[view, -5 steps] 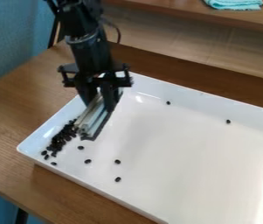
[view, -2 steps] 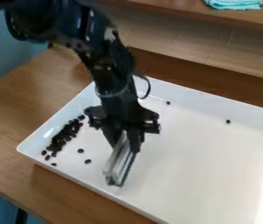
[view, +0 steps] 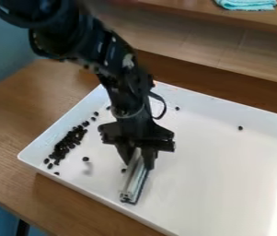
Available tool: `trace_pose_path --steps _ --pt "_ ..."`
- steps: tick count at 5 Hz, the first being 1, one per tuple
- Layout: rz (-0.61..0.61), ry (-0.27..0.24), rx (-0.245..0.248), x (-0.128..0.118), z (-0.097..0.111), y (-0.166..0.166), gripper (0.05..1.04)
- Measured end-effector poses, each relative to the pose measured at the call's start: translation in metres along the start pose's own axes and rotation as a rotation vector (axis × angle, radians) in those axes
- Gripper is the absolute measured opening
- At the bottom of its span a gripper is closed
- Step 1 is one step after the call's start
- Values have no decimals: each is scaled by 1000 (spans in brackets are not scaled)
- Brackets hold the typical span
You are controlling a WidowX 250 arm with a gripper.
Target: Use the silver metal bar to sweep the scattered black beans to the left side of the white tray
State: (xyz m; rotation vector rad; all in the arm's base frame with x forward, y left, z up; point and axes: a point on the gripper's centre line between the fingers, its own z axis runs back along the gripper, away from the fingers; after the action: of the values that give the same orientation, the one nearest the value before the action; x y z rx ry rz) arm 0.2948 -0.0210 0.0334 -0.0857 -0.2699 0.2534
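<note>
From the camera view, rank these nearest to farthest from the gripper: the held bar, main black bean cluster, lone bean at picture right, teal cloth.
From the gripper:
1. Silvery bar, in its fingers.
2. Bean cluster, picture left.
3. Lone bean, picture right.
4. Teal cloth, upper right, beyond the tray.

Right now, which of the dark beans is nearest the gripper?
The lone bean just left, in the picture, of the silvery bar that the gripper holds; the other beans all lie visibly farther off.

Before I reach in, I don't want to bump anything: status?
Gripper closed on pale bar, at white tray. Dark beans bunched near one rim; lone bean close beside bar.
</note>
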Motion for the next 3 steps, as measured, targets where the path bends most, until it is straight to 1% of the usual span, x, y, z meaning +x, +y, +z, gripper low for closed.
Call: trace_pose_path --steps 1,2,3 --pt "-2 3 21 3 -1 13 385" --pt "-19 32 37 3 6 42 386" --pt "-23 38 45 4 18 78 385"
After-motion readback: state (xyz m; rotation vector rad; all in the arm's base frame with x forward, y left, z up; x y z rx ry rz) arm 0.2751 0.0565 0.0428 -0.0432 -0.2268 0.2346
